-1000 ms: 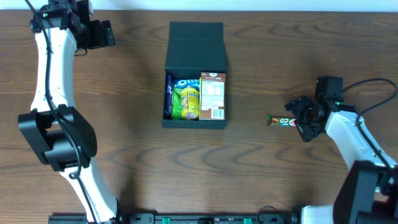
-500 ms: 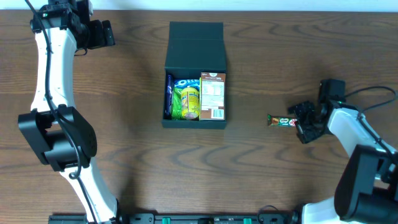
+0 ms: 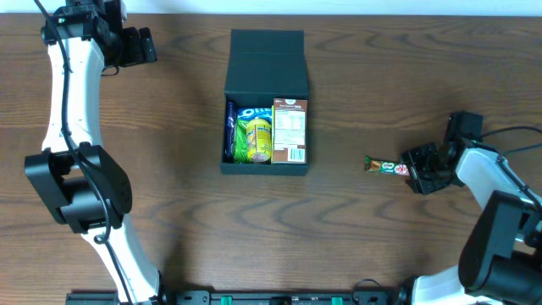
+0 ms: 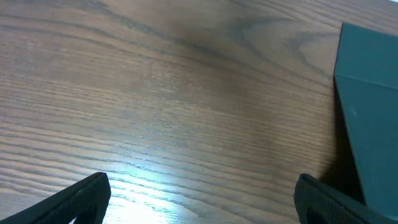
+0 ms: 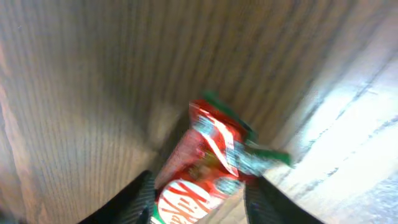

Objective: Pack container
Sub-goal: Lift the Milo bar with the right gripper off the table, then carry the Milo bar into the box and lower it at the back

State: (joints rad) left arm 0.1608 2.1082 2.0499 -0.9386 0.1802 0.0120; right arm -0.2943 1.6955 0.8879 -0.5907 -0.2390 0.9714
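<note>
1 black container (image 3: 267, 63) on wood-grain table (image 3: 169, 195)

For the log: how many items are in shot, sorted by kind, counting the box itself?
dark box, lid open: 1
snack packets inside it, a blue packet and a green packet: 2
carton inside it: 1
yellow canister inside it: 1
dark blue stick-shaped pack inside it: 1
chocolate bar lying outside it: 1
Total: 7
</note>
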